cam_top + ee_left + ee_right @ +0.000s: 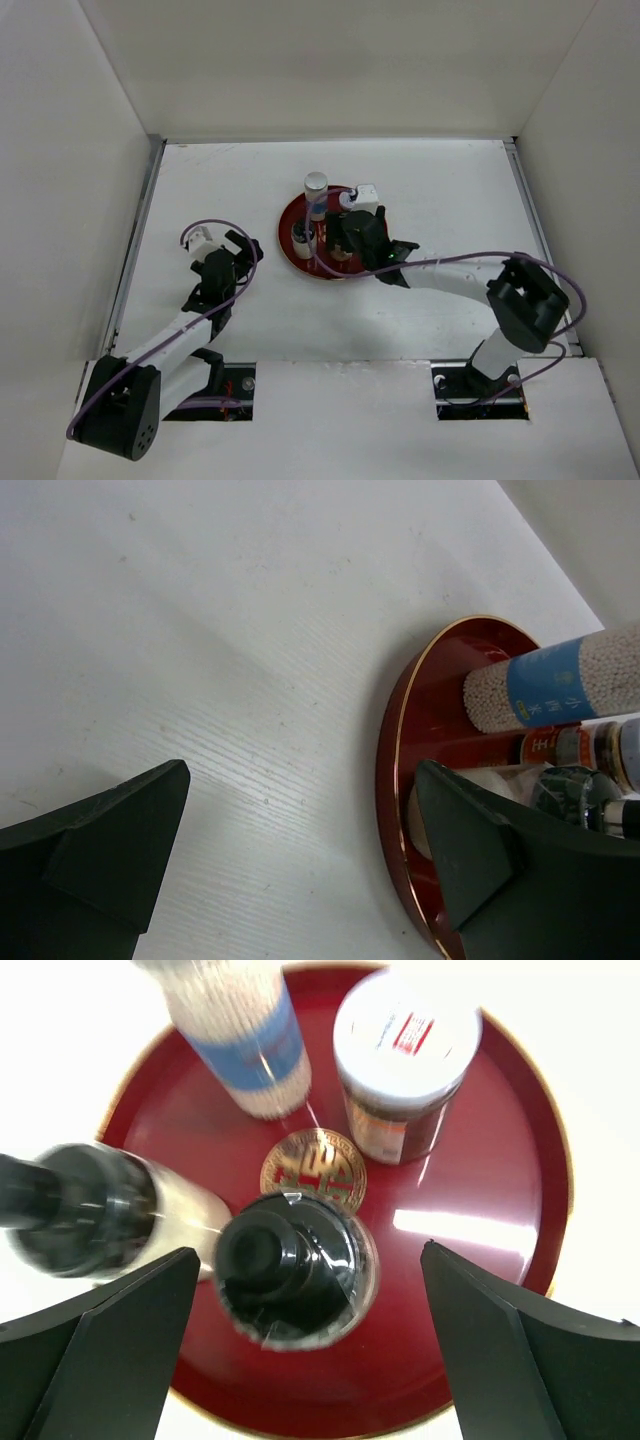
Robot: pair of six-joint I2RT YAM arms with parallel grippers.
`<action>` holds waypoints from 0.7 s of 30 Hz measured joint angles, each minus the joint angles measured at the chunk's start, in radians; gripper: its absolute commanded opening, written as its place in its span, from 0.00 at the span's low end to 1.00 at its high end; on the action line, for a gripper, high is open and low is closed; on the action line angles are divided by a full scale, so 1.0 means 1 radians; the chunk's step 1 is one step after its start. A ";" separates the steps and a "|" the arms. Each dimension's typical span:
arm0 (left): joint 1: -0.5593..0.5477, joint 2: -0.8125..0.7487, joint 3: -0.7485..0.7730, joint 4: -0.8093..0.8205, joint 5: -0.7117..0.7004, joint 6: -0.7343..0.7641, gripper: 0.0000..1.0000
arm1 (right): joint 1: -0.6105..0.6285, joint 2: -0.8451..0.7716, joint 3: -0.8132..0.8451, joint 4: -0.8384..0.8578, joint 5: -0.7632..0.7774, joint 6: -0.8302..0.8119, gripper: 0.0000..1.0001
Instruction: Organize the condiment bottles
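A white worktop (450, 190) carries a single round red tray (287, 224), lying flat near its middle.

Bright light bleached the counter (590, 1020); glare streaked the red tray (500, 1260) between the fingers (100, 1350); the blue-banded bottle (240, 1030) beyond blurred.

A: red tray (480, 1130): high gloss, lacquer-like, bright glare streak; thin gold-coloured rim; wood or plastic, cannot tell; centre emblem (313, 1168) shiny gold.

B: agreed; tall white bottle (240, 1030): pebbled, dotted surface, blue band smoother; jar lid (405, 1035): pale, smooth; nearest dark cap (285, 1260): glossy black plastic; table (200, 630): matt white, fine ribbed grain.
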 measured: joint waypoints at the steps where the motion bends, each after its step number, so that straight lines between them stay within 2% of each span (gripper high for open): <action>1: 0.000 0.004 0.000 -0.003 0.000 0.000 1.00 | 0.000 -0.034 -0.010 0.000 0.000 -0.003 1.00; 6: -0.002 0.007 0.000 -0.005 0.000 0.000 1.00 | -0.029 -0.254 -0.080 0.019 0.013 -0.018 1.00; 10: -0.002 -0.010 0.000 -0.005 0.003 0.000 1.00 | -0.101 -0.408 -0.164 0.058 0.035 -0.028 1.00; 20: -0.007 -0.016 0.000 -0.003 0.011 0.000 1.00 | -0.334 -0.632 -0.402 0.027 0.157 0.035 1.00; 21: -0.008 -0.012 0.000 -0.003 0.015 0.000 1.00 | -0.377 -0.640 -0.416 0.016 0.166 0.059 0.97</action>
